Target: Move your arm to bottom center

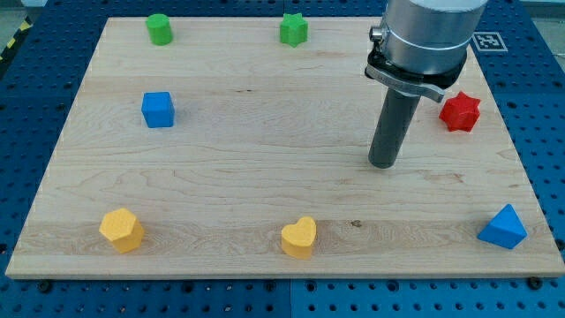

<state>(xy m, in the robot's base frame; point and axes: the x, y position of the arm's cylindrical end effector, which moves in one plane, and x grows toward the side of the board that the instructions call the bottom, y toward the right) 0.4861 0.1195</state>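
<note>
My tip rests on the wooden board, right of centre. The red star block lies to its upper right, well apart. The yellow heart block sits near the bottom centre edge, down and to the left of the tip. The blue triangular block is at the bottom right corner. The yellow hexagonal block is at the bottom left. The tip touches no block.
A blue cube sits at the left. A green cylinder and a green star block lie along the top edge. A blue perforated table surrounds the board. The arm's grey body hangs over the upper right.
</note>
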